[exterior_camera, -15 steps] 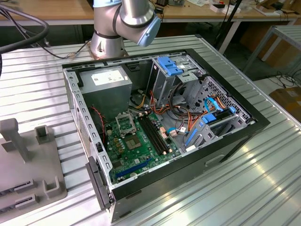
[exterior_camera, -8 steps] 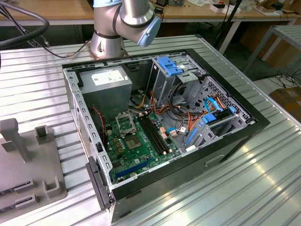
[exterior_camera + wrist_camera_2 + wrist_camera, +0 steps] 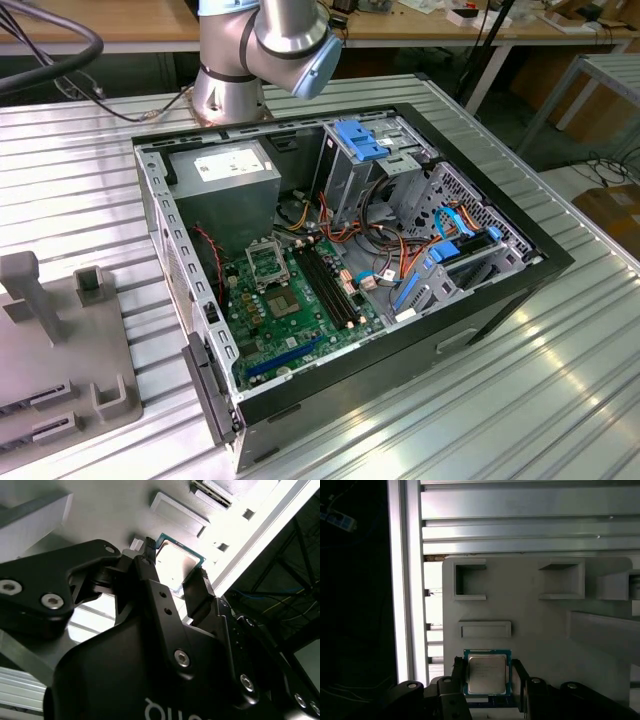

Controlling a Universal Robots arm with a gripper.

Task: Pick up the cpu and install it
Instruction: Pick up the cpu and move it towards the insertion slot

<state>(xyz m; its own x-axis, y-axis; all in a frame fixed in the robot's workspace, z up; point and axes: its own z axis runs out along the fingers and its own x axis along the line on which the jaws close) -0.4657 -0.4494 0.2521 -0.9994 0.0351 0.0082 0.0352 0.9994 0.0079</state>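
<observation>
The cpu (image 3: 487,674), a pale silver square chip with a green-blue rim, is held above the grey fixture plate (image 3: 540,630) in both wrist views. My gripper (image 3: 488,664) straddles it, one black finger (image 3: 460,667) pressed on each of two opposite edges. In the second wrist view the cpu (image 3: 177,562) sits between the same two fingertips of the gripper (image 3: 175,559). In the exterior view the metal-framed socket (image 3: 268,262) on the green motherboard (image 3: 300,315) stands bare inside the open computer case (image 3: 520,265).
The grey fixture (image 3: 60,340) with raised blocks and slots sits at the exterior view's left on the ribbed aluminium table (image 3: 480,400). The arm's base (image 3: 235,85) stands behind the case. Cables, drive cages and a power supply (image 3: 230,170) crowd the case around the board.
</observation>
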